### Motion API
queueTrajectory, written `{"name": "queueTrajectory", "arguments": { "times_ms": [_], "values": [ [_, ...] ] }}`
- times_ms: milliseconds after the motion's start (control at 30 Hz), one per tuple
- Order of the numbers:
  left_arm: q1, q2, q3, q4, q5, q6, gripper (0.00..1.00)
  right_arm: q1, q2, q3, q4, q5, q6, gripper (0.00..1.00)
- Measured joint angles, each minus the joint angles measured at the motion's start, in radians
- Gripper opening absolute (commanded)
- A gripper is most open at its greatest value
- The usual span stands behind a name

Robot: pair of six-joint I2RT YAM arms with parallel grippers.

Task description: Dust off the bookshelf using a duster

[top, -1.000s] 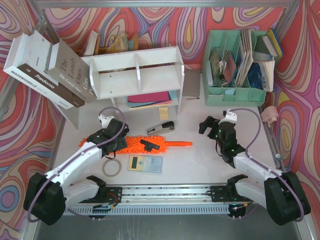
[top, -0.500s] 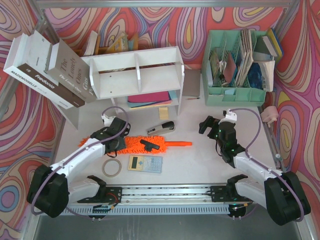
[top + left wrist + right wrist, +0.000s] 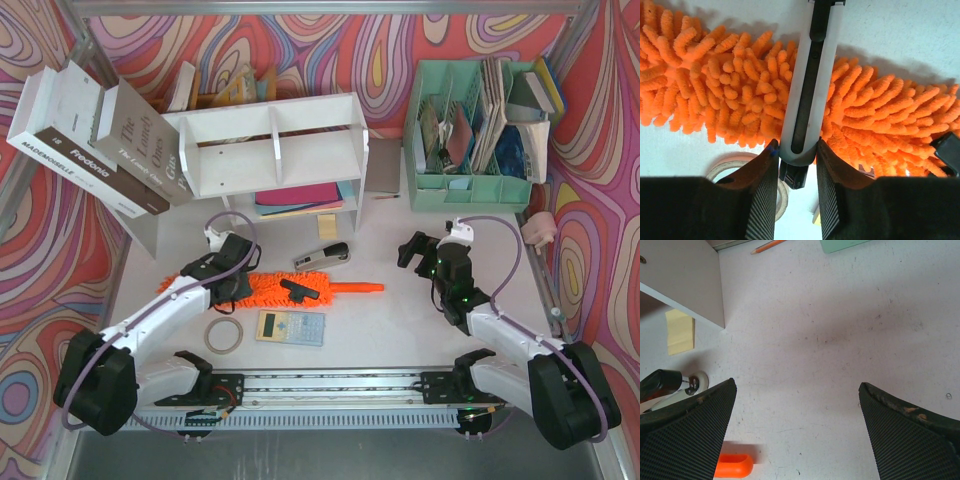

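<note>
The duster (image 3: 285,290) lies flat on the table in front of the bookshelf (image 3: 270,145), fluffy orange head to the left, slim orange handle (image 3: 360,287) pointing right. My left gripper (image 3: 232,280) is over the middle of the head. In the left wrist view the left gripper (image 3: 796,145) is shut on the end of a long grey-and-black thing that lies across the duster's orange head (image 3: 715,90). My right gripper (image 3: 415,250) is open and empty, right of the handle tip. In the right wrist view the right gripper (image 3: 797,410) is over bare table, with the handle tip (image 3: 733,465) at lower left.
A stapler (image 3: 322,257) lies between duster and shelf. A calculator (image 3: 291,327) and a tape roll (image 3: 224,336) lie nearer me. A mint-green organiser (image 3: 475,120) stands at back right. Large books (image 3: 90,140) lean at back left. A yellow note (image 3: 680,330) lies by the shelf's foot.
My left gripper has shifted slightly right and away from me, over the middle of the duster's head. The duster and the right arm have not moved.
</note>
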Motion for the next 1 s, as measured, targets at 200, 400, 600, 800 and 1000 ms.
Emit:
{"name": "queueTrajectory", "arguments": {
  "times_ms": [200, 400, 600, 800, 1000],
  "values": [
    [0.000, 0.000, 0.035, 0.000, 0.026, 0.001, 0.13, 0.000, 0.004, 0.002, 0.000, 0.000, 0.000, 0.97],
    [0.000, 0.014, 0.074, 0.011, 0.047, 0.007, 0.10, 0.000, 0.007, 0.005, 0.000, 0.000, 0.000, 0.97],
    [0.000, 0.106, 0.117, 0.061, 0.066, 0.007, 0.09, 0.000, 0.010, 0.009, 0.000, 0.001, 0.000, 0.97],
    [-0.008, 0.189, 0.175, 0.115, 0.069, 0.007, 0.10, 0.000, 0.013, 0.009, 0.000, 0.001, 0.000, 0.97],
    [-0.014, 0.282, 0.214, 0.179, 0.061, 0.007, 0.09, 0.000, 0.013, 0.009, 0.000, 0.000, 0.000, 0.97]
  ]
}}
